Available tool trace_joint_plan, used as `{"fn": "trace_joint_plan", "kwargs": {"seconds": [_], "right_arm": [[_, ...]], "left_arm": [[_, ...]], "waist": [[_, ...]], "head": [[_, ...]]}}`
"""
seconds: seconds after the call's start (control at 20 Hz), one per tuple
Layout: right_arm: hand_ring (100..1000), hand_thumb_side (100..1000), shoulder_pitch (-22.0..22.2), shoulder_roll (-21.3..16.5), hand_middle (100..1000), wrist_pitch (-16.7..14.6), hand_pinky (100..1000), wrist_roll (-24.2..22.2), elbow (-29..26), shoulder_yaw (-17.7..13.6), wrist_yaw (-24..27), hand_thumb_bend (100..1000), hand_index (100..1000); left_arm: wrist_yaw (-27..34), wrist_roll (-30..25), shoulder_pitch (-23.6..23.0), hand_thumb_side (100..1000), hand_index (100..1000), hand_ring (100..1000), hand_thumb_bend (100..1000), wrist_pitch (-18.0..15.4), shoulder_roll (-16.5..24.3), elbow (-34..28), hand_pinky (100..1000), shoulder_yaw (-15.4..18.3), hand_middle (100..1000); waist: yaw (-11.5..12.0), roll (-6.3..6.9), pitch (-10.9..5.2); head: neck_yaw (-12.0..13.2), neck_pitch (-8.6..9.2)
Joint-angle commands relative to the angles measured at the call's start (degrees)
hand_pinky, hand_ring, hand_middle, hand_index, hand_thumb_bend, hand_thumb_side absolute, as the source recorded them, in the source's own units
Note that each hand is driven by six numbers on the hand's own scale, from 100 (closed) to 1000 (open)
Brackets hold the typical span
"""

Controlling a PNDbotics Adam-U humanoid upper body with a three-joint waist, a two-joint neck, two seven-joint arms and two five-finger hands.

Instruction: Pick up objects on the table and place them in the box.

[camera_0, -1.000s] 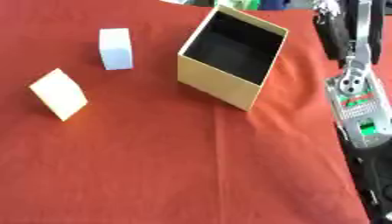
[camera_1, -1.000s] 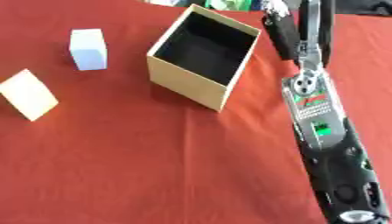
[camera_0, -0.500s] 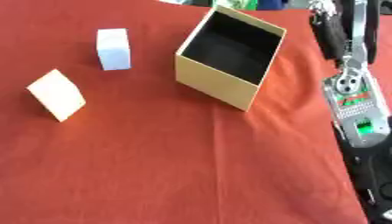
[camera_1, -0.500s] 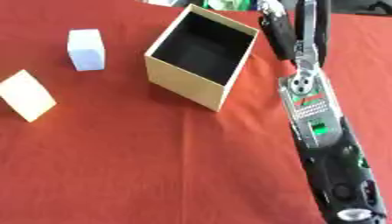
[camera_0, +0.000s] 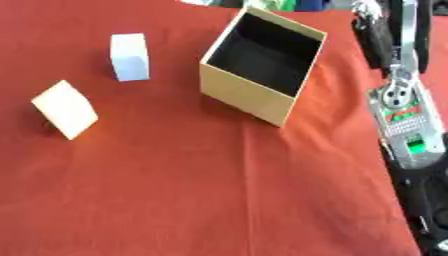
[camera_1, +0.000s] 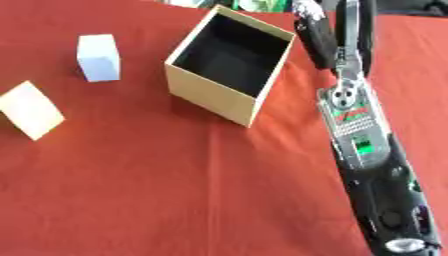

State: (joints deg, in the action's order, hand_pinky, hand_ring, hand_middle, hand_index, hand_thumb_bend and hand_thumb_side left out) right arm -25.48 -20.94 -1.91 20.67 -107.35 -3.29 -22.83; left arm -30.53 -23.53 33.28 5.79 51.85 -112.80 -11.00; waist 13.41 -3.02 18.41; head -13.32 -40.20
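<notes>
My right arm has kept still at the right side of the red-cloth tabletop [camera_0: 219,200] over the last second, and nothing else has shifted: the open tan cardboard box with the black inside [camera_1: 229,66] stands where it was and looks empty. At the far end of the arm, just beside the box's right wall, I make out the dark right hand [camera_1: 315,31], but I cannot tell how its fingers are set, nor whether it carries anything. My left hand is in neither view. Both things to collect lie untouched on the cloth, well to the left of the box: the small white block [camera_0: 129,56] nearer it, and the pale tan tilted block [camera_0: 66,108] further out toward the left edge. So I judge the task hardly begun, with the arm on the wrong side of the box for either block
</notes>
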Motion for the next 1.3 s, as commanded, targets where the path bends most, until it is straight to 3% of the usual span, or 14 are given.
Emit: {"fn": "trace_joint_plan", "kwargs": {"seconds": [0.05, 0.15, 0.2, 0.25, 0.35, 0.55, 1.0, 1.15, 1.3], "right_arm": [[758, 809, -0.48, -1.40, 738, 0.06, 804, -0.11, -0.42, -0.05, 0.08, 100, 1000], [758, 809, -0.41, -1.41, 738, 0.05, 804, -0.13, -0.39, 0.04, 0.11, 100, 1000], [757, 810, -0.35, -1.41, 737, 0.05, 803, -0.12, -0.37, 0.06, 0.13, 100, 1000], [757, 810, -0.29, -1.40, 737, 0.06, 803, -0.10, -0.36, 0.08, 0.15, 100, 1000], [757, 810, -0.16, -1.39, 736, 0.09, 803, -0.04, -0.33, 0.10, 0.09, 100, 1000], [757, 811, 0.05, -1.36, 735, 0.12, 802, 0.02, -0.28, 0.19, 0.02, 100, 1000], [755, 808, 0.47, -1.36, 732, 0.03, 802, 0.02, -0.42, 0.30, 0.35, 100, 1000], [754, 808, 0.64, -1.44, 731, 0.02, 802, -0.01, -0.55, 0.34, 0.54, 100, 1000], [753, 808, 0.71, -1.49, 730, 0.02, 801, -0.03, -0.60, 0.34, 0.70, 100, 1000]], "left_arm": [[0.22, -2.28, 1.73, 980, 853, 911, 193, 3.26, 2.34, 0.13, 751, -0.94, 828], [0.37, -3.94, 3.08, 985, 858, 913, 209, 6.04, 2.25, 1.22, 752, -2.08, 829], [0.63, -4.95, 3.75, 1000, 869, 917, 280, 7.55, 2.12, 1.95, 755, -2.70, 832], [0.89, -6.05, 4.52, 1000, 869, 917, 280, 9.02, 1.95, 2.72, 755, -3.32, 832], [0.58, -8.20, 6.10, 1000, 870, 915, 364, 11.45, 1.60, 4.11, 758, -4.37, 836], [-1.33, -11.50, 9.30, 1000, 868, 914, 416, 14.09, 0.04, 6.20, 759, -5.77, 839], [-2.83, -16.22, 13.04, 1000, 907, 957, 466, 12.51, -2.62, 11.15, 796, -8.54, 911], [-2.82, -16.29, 13.34, 1000, 894, 976, 517, 11.10, -3.10, 13.03, 824, -9.02, 905], [-4.00, -16.78, 13.56, 1000, 892, 987, 632, 10.47, -3.47, 14.65, 841, -9.66, 915]], "waist": [[0.01, 0.38, -1.27], [-0.01, 0.55, -1.36], [-0.01, 0.62, -1.41], [-0.01, 0.68, -1.47], [-0.01, 0.81, -1.57], [0.09, 0.96, -1.74], [-0.16, 1.11, -1.73], [-0.22, 1.14, -1.66], [-0.28, 1.15, -1.63]], "head": [[-0.07, 0.16], [0.04, 0.15], [0.06, 0.14], [0.08, 0.13], [0.12, 0.14], [0.10, 0.04], [0.26, 0.38], [0.34, 0.34], [0.41, 0.26]]}}
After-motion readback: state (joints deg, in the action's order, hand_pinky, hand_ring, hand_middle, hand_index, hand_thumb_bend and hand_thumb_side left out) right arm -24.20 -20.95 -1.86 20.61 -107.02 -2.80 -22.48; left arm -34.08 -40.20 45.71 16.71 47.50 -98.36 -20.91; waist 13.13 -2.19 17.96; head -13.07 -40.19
